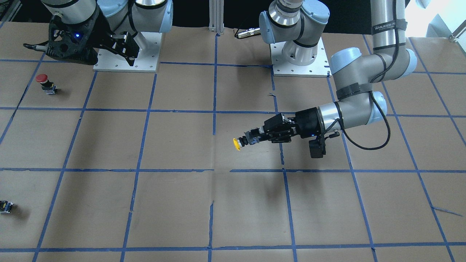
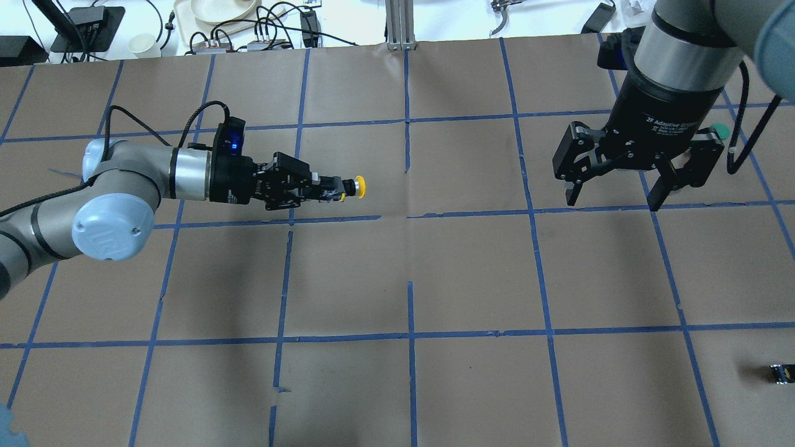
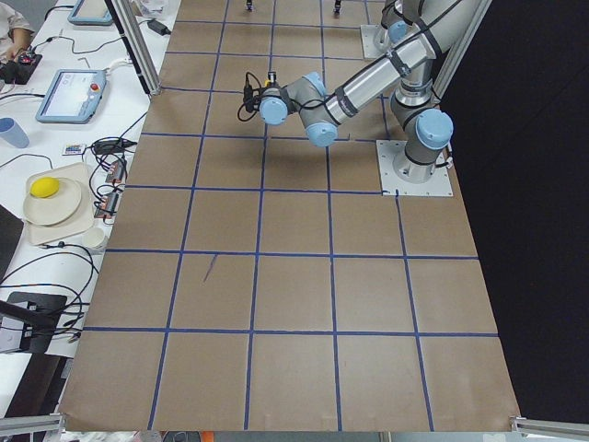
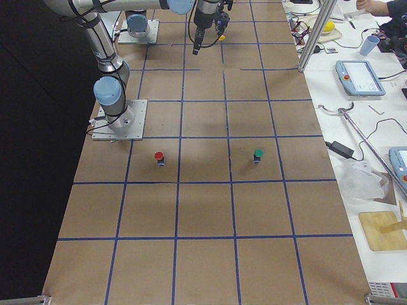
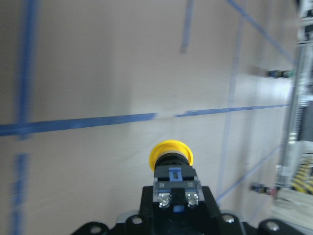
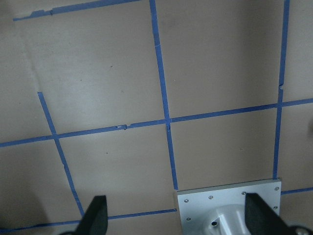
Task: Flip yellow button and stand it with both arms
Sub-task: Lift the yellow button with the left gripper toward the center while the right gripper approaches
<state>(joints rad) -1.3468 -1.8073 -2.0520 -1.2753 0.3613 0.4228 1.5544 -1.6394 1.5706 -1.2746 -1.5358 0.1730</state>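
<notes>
The yellow button (image 2: 359, 186) is held horizontally in my left gripper (image 2: 334, 188), which is shut on its black body. The yellow cap points away from the wrist, toward the table's middle. It hangs above the brown paper and casts a shadow below in the front-facing view, where button (image 1: 237, 144) and left gripper (image 1: 252, 140) also show. The left wrist view shows the cap (image 5: 171, 152) beyond the terminal block. My right gripper (image 2: 612, 202) is open and empty, pointing down, well apart at the right. It also shows near its base (image 1: 111, 60).
A red-capped button (image 1: 43, 80) stands near the right arm's base plate (image 1: 145, 65). A green-capped button (image 4: 257, 154) stands beyond it, partly hidden behind the right gripper in the overhead view (image 2: 719, 131). The red-capped button's black body shows at the overhead view's right edge.
</notes>
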